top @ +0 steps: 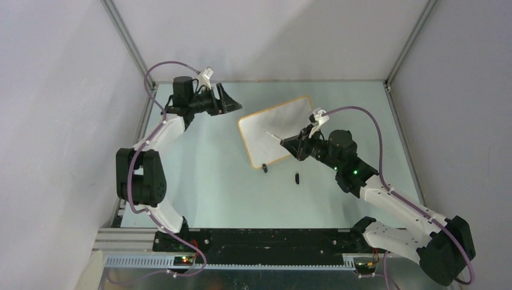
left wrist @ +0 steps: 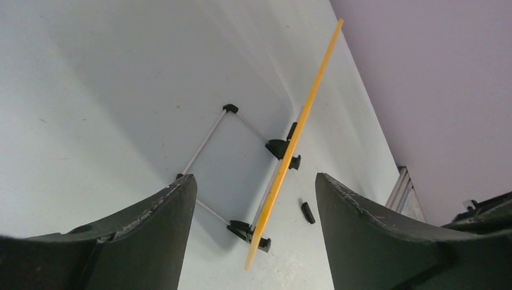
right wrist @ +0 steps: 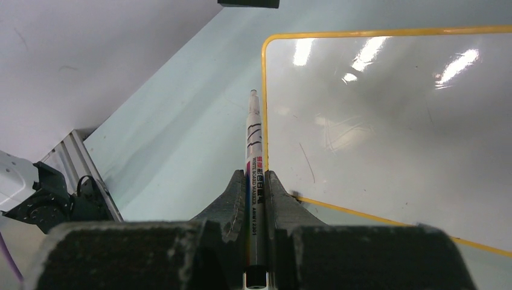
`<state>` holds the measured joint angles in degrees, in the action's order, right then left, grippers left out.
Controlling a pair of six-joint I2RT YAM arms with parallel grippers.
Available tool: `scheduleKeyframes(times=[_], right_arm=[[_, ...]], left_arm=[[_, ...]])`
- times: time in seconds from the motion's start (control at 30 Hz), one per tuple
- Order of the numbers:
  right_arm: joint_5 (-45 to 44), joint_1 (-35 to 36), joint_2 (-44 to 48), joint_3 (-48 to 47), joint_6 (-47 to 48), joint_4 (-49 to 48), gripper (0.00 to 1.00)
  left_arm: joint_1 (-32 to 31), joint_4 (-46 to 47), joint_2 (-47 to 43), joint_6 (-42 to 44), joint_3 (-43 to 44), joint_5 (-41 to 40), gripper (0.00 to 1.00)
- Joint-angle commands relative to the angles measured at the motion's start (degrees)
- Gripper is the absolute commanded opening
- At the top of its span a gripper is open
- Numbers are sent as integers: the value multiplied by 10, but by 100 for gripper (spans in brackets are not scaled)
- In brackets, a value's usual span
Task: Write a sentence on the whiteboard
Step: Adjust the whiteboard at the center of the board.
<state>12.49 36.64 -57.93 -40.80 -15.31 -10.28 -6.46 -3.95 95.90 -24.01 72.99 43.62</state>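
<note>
The whiteboard [top: 275, 121] stands tilted on a wire stand at the table's middle back. It has an orange frame and black clip feet. In the left wrist view it shows edge-on [left wrist: 319, 78]. In the right wrist view its face [right wrist: 392, 121] is white, with no lettering of the sentence, only one thin faint stroke [right wrist: 308, 163]. My right gripper [right wrist: 255, 174] is shut on a white marker [right wrist: 252, 133]. The marker tip points at the board's left edge, and I cannot tell whether it touches. In the top view the right gripper [top: 296, 146] overlaps the right part of the board. My left gripper [top: 226, 99] is open and empty, left of the board, and appears the same in its wrist view [left wrist: 255, 178].
A small black marker cap [top: 297, 177] lies on the table in front of the board and also shows in the left wrist view [left wrist: 308, 212]. The board's wire stand [left wrist: 208, 136] reaches out behind it. Grey walls close in the table on three sides.
</note>
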Motion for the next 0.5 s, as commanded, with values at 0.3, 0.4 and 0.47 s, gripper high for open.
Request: scheduleKeyframes(times=[0.3,0.4,0.47], right_arm=[[-24,2,-44,-90,21,-12,0],[-17,2,-62,-104,26,-1,0],[-17,2,-66,-105,25,5,0]], left_arm=[[-28,-14,-2,26,-3,36,71],[-33,-39,0,61,-3,19,71],[-33,-43,1,71,-5,18,71]])
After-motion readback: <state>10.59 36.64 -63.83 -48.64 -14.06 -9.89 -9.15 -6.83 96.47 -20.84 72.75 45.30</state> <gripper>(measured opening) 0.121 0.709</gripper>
